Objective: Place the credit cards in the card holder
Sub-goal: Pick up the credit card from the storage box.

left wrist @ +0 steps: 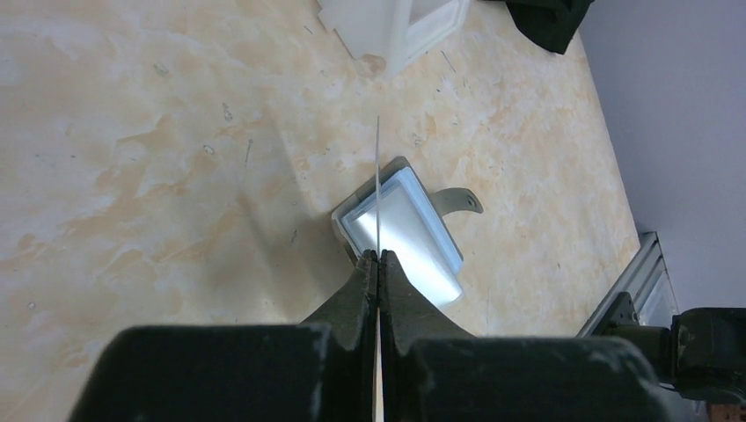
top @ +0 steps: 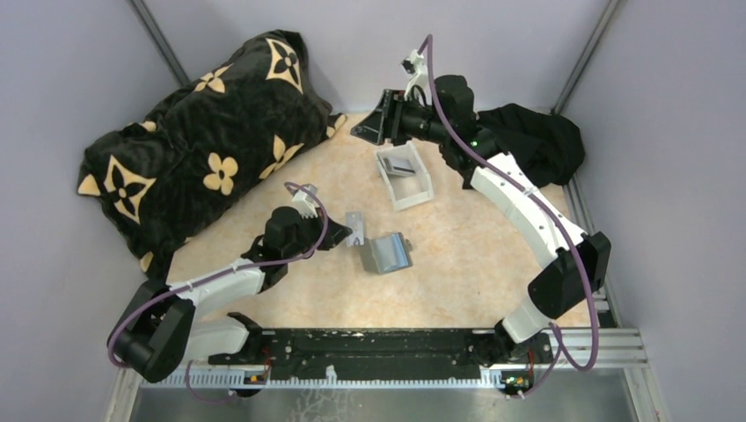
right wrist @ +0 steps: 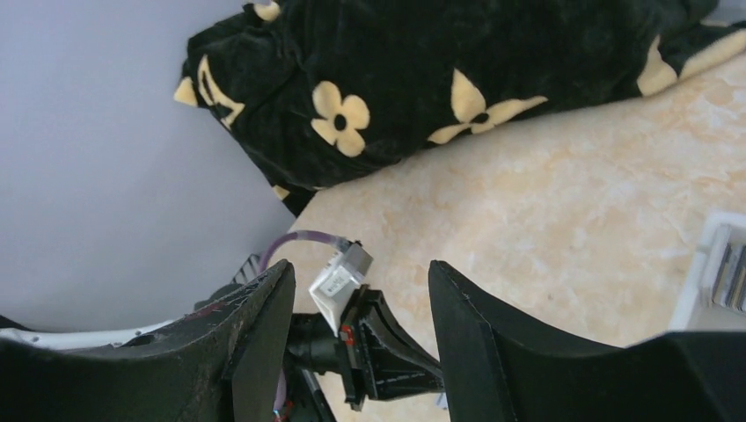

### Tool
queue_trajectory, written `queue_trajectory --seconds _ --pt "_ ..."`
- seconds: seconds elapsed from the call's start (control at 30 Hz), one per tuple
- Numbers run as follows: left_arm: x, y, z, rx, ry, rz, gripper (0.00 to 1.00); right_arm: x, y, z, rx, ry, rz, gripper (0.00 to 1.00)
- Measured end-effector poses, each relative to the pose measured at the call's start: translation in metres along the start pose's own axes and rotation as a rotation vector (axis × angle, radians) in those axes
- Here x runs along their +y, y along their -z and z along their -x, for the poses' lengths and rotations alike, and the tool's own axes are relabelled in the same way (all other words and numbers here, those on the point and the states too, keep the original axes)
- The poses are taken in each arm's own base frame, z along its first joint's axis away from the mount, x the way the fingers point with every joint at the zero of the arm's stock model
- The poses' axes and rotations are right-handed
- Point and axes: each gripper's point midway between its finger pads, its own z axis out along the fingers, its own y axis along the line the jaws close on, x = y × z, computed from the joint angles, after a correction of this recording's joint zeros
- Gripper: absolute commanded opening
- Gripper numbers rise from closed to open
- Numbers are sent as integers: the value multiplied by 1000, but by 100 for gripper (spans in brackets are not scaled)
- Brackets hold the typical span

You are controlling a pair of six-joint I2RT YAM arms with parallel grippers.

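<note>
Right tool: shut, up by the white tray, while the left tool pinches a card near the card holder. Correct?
No: the right tool is open, jaws wide and empty, per the right wrist view. Rest holds: it is by the white tray, and the left tool pinches a card near the card holder.

**Count of items.** We count two arms, a left arm (top: pixel 215 283) and a right arm (top: pixel 519 198), each ending in two fingers (right wrist: pixel 264 334). On the bench (top: pixel 457 281) we count one card holder (top: pixel 388 253) and one white tray (top: pixel 413 195). We count one card (top: pixel 354 227) outside the tray and at least one more inside it; we cannot tell how many are stacked there. We also count one flower-patterned black blanket (top: pixel 202 132) and one plain black cloth (top: pixel 537 141).
</note>
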Motion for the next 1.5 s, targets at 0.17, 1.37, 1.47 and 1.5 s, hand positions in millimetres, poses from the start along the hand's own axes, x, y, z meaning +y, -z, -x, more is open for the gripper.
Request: queue_trajectory --seconds 0.17,1.37,1.47,1.5 --pt "2 1 1 -6 1 15 0 16 1 12 -13 20 43 59" --pt "-11 4 19 -63 18 -15 0 -20 4 -61 87 -27 13 58" --pt "-17 4 24 -82 31 -37 0 -28 8 -81 98 -51 13 57" --pt "-19 4 26 -88 35 -46 0 -31 9 -87 100 -59 14 57"
